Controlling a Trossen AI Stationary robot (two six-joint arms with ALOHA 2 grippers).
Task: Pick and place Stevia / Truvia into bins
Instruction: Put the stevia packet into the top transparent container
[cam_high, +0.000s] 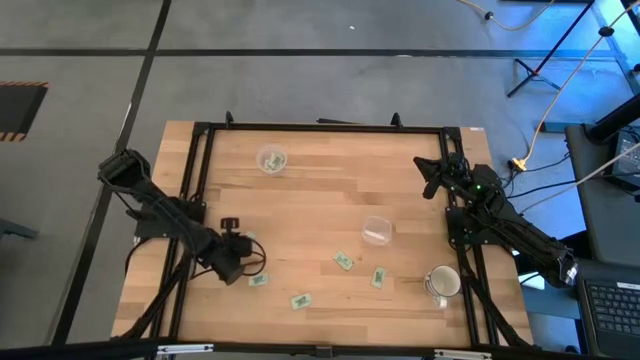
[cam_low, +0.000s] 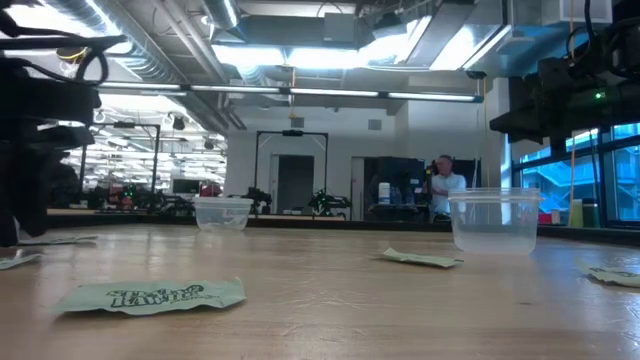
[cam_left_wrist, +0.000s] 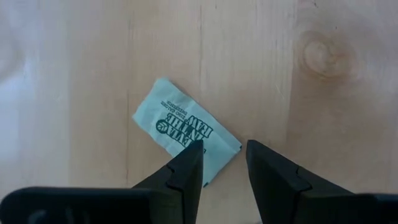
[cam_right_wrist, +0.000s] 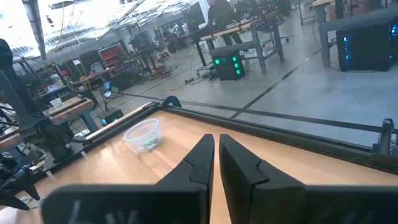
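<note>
Left hand (cam_left_wrist: 224, 163) is down low over the wooden surface (cam_high: 320, 190), fingers spread, hovering right above a green packet (cam_left_wrist: 185, 138) that lies flat beneath the fingertips, nothing pinched. Taking the white mug (cam_high: 441, 283) as our landmark: four more packets lie loose well to its left, the nearest one (cam_high: 378, 277) just beside it. An empty clear cup (cam_high: 376, 230) stands near the mug, further up the surface. The other cup (cam_high: 271, 159), with green packets inside, sits far off toward the opposite corner. Right hand (cam_right_wrist: 216, 155), fingers pressed nearly together and empty, waits high above the surface's edge beyond the mug.
</note>
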